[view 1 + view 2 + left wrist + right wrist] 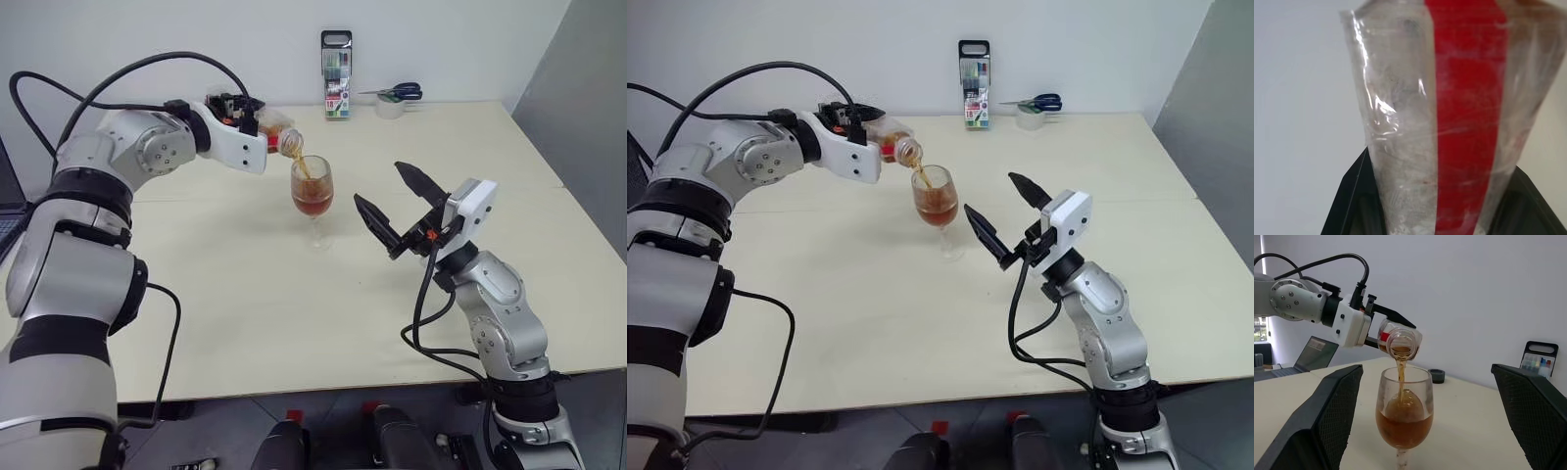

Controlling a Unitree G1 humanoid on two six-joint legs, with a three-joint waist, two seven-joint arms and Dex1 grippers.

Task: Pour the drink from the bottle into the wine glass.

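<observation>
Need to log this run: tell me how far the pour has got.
Done: the bottle is uncapped and tipped over the wine glass, about half full. In hand: the left gripper holds it while the drink streams in. Left: finishing the pour.

The clear bottle (1399, 340) is tipped, mouth over the wine glass (1403, 415). Amber drink (1403, 423) streams in; the upright glass is about half full.

left gripper (865, 127) tilts bottle (893, 143) | drink (937, 209) streams into wine glass (939, 208)
</observation>
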